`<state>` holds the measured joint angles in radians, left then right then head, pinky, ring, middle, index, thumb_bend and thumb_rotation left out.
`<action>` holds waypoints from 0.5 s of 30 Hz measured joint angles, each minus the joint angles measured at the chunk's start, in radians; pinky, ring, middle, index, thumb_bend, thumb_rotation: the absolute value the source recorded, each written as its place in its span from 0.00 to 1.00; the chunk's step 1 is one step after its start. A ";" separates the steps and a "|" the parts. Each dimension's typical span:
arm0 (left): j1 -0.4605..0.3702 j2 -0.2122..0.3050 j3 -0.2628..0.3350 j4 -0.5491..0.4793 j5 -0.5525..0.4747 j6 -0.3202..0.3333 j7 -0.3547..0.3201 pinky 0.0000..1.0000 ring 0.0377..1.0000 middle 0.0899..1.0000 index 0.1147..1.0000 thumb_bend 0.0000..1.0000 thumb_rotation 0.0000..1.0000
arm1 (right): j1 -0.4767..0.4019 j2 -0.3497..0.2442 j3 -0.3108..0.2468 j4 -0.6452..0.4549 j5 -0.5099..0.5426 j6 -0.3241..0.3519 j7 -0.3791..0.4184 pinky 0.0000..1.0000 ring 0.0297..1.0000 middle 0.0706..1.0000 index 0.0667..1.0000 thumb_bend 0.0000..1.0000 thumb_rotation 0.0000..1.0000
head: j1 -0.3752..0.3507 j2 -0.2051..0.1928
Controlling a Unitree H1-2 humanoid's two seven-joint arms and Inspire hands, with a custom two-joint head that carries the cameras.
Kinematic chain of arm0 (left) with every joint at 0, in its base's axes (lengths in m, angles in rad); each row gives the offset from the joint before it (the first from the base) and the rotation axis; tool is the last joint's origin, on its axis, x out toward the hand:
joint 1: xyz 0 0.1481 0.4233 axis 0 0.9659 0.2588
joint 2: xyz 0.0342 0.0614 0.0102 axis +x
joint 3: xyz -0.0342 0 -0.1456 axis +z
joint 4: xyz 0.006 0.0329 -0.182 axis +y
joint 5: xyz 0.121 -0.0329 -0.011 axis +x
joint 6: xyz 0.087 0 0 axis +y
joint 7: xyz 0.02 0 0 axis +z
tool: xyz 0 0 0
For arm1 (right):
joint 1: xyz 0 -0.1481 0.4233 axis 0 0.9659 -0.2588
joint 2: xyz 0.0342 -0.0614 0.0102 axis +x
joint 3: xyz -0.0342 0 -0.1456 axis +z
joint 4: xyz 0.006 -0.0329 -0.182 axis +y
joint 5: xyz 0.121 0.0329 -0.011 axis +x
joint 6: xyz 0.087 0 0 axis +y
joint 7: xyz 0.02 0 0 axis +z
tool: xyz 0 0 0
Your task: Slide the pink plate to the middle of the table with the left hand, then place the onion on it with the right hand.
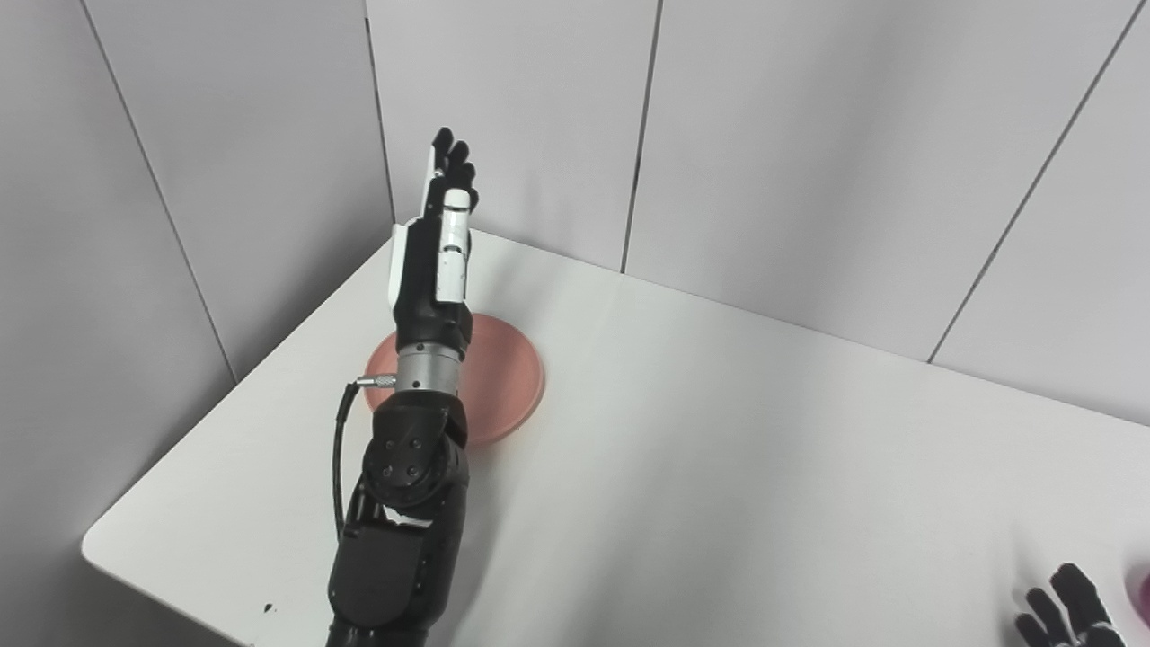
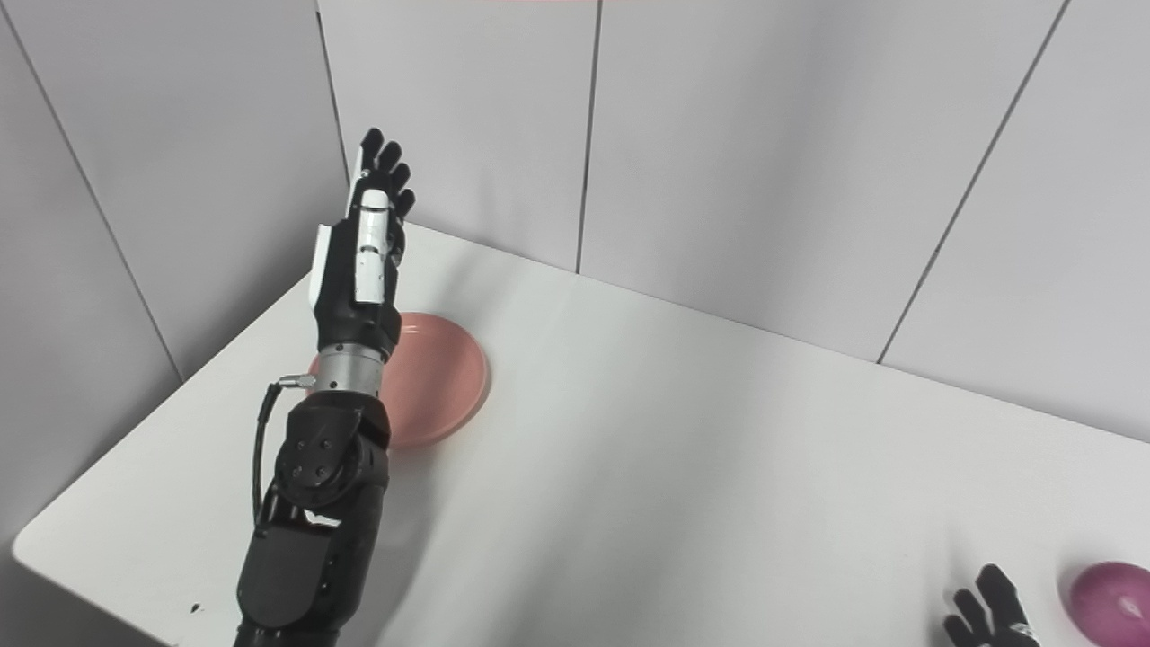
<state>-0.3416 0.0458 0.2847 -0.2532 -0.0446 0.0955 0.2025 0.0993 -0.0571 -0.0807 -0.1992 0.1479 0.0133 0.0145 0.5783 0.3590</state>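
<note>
Right eye view frames are filled mostly by the white table [image 2: 683,431], on whose far left part the pink plate [image 2: 440,377] is seen, partly hidden by the left arm. Above it the left hand [image 2: 364,261] is raised, fingers straight and together, nothing held. At the near right edge the onion [image 2: 1112,602] is seen just beside the right hand [image 2: 988,615], whose fingers are spread and empty.

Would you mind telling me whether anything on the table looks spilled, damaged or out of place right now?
Nothing stands out. The pink plate lies flat and intact near the table's far left corner, partly behind the raised left robot hand. The onion sits whole at the near right edge, beside the right robot hand. No spills show.
</note>
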 measured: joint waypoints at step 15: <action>-0.012 0.063 0.093 0.034 -0.020 0.000 0.038 0.95 0.98 1.00 0.99 0.45 1.00 | -0.004 -0.007 -0.003 0.007 0.017 0.000 0.007 0.89 0.91 0.92 0.87 0.82 0.85 | 0.006 0.000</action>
<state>-0.3532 0.1085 0.3780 -0.2191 -0.0649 0.0959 0.2404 0.0949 -0.0646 -0.0832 -0.1925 0.1648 0.0130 0.0219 0.5844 0.3590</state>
